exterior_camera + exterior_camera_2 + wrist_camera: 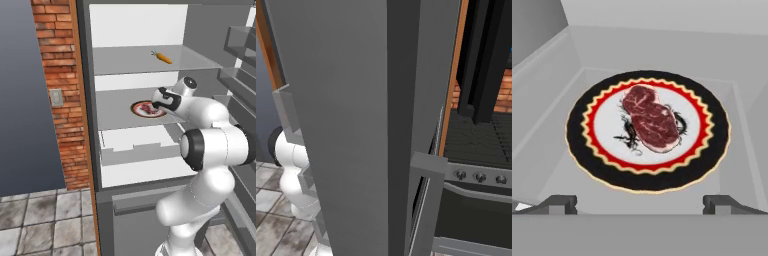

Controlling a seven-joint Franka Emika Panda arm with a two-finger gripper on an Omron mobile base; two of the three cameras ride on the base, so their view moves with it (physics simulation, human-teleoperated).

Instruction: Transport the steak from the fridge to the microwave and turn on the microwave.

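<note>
The steak [651, 119], a red-pink marbled slab, lies in the middle of a round plate [579, 137] with a black rim and a red-and-white centre. The plate rests on the fridge's [91, 130] middle shelf. In the left base view the steak [146, 107] shows just left of my gripper [154, 105], which reaches into the fridge at shelf height. In the hand view my gripper [642, 205] hovers over the plate's near edge, open, its fingertips [559, 203] wide apart with nothing between them. The microwave is out of view.
An orange carrot [162, 57] lies on the shelf above. White drawers [135, 145] sit below the plate's shelf. The fridge's grey side [356, 125] blocks the right base view; a black knobbed stove [479, 177] stands to its right. A brick wall [57, 75] flanks the fridge's left.
</note>
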